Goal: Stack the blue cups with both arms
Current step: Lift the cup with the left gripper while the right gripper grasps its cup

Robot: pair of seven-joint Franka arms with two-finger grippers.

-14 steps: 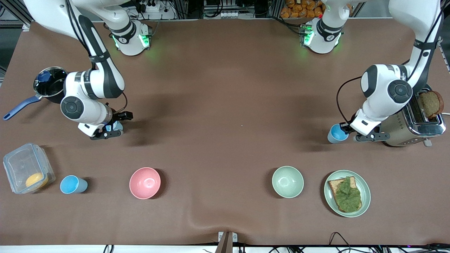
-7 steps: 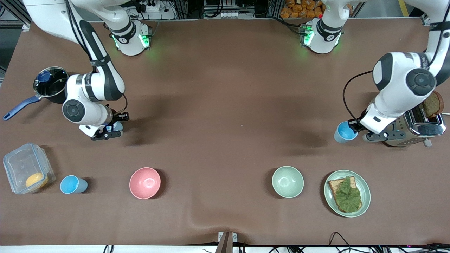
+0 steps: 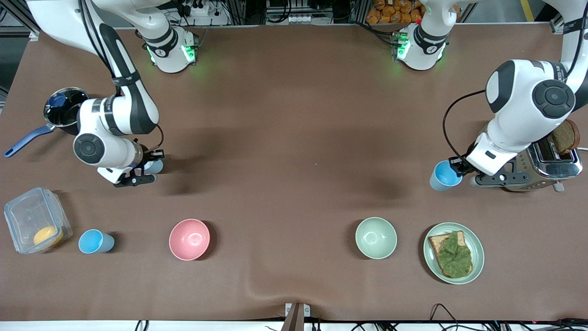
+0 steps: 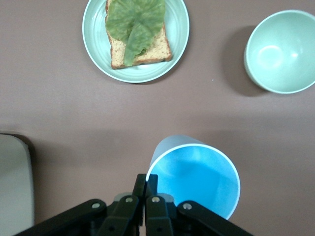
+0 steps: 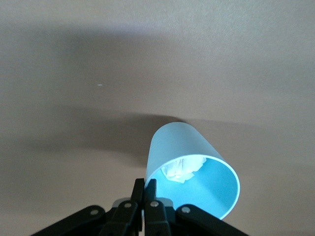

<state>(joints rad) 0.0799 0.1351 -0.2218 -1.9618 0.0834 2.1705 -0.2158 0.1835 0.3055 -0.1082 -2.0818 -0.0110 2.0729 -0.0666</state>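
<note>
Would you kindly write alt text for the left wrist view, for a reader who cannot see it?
The left gripper pinches the rim of a blue cup, fingers shut on it, above the brown table. Past the cup stand a green plate with lettuce-topped toast and a pale green bowl.

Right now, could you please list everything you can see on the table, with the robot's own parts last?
Blue cups: three; one standing beside the box, one in the left gripper, one in the right gripper.
Bowls: two, pink and pale green.
Plate: one, green, with leaf-topped bread.
Box: one, clear, something orange inside.
Pot: one, blue handle.
Toaster: one, silver, bread in it.
Left gripper: shut on a cup rim.
Right gripper: shut on a cup rim.
</note>
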